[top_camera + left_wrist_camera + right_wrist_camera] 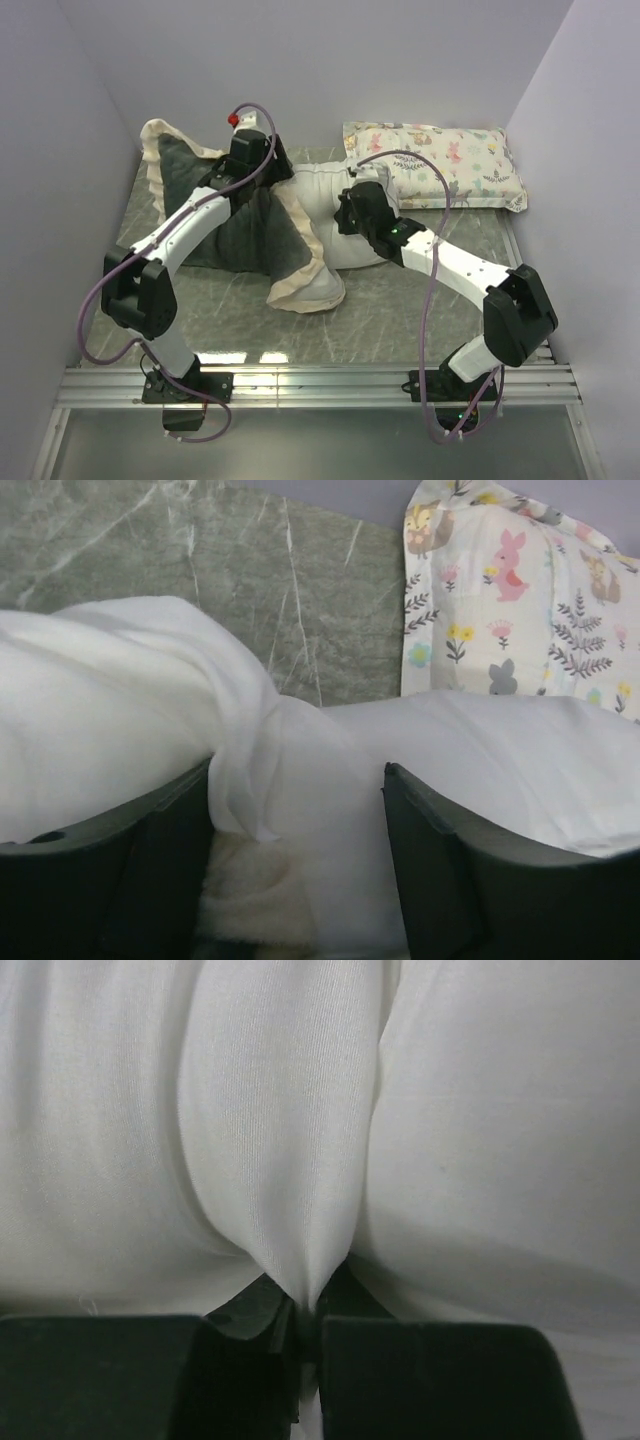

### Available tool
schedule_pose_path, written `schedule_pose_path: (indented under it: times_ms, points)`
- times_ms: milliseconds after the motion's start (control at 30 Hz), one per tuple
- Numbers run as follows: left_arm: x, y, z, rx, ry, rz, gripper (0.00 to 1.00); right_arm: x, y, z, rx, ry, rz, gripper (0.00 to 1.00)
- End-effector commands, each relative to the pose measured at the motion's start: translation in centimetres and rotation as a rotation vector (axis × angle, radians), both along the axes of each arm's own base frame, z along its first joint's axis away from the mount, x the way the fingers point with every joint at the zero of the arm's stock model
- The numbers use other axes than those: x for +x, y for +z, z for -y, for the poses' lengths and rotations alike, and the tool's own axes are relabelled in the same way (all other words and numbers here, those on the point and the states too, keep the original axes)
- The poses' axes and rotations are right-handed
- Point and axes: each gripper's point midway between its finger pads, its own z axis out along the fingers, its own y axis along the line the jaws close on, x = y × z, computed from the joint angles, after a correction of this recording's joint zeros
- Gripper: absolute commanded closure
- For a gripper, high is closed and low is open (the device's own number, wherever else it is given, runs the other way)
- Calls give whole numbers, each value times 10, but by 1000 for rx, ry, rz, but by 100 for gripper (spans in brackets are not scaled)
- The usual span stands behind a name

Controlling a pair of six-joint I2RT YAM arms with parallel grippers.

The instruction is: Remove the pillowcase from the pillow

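Note:
The pillowcase (240, 235) lies left of centre, dark grey plush with a cream ruffled edge, partly pulled back off the white pillow (318, 195). My left gripper (278, 172) is at the pillow's left end. In the left wrist view it (298, 775) is open, jaws wide apart, with white pillow fabric (500, 750) and a bit of cream pillowcase plush (250, 890) between them. My right gripper (348, 192) is on top of the pillow. In the right wrist view it (305, 1305) is shut on a pinched fold of the pillow (280, 1140).
A small pastel animal-print pillow (440, 165) lies at the back right, touching the white pillow; it also shows in the left wrist view (520, 600). Grey walls close in the marbled table (400, 310) on the left, back and right.

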Motion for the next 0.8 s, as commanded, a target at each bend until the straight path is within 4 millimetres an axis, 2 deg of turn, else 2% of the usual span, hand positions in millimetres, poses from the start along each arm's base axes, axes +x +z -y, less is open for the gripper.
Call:
schedule_pose_path:
  times_ms: [0,33,67,100,133,200,233,300,333,400,433,500,533,767]
  points:
    - [-42,27,8,77,-99,-46,28,-19,-50,12,-104,-11,-171,100]
    - [-43,59,5,66,-93,14,26,-20,-50,11,-104,-4,-175,100]
    - [-44,75,2,62,-88,49,19,-20,-46,11,-100,-3,-169,100]
    - [-46,89,-2,69,-81,88,19,-19,-44,11,-96,-2,-167,100]
    - [-54,114,-9,51,-68,136,16,-19,-42,11,-99,-2,-170,100]
    - [-65,133,-17,29,-48,175,14,-18,-46,9,-114,8,-190,100]
    - [-77,143,-27,20,-25,202,13,-15,-43,9,-118,14,-196,100]
    - [-89,147,-39,4,13,211,13,-14,-47,4,-122,29,-217,100]
    - [-101,144,-52,9,55,212,13,-13,-45,2,-122,35,-221,100]
    - [-113,129,-66,11,103,179,13,-13,-48,-1,-120,46,-234,100]
    - [-123,111,-73,25,117,152,13,-12,-45,-1,-118,49,-228,100]
    - [-128,95,-77,30,128,147,12,-12,-44,-2,-115,50,-227,100]
    - [-131,74,-81,52,136,117,10,-11,-42,-2,-114,49,-224,100]
    - [-112,14,-79,109,119,-18,10,-12,-30,-4,-109,62,-214,100]
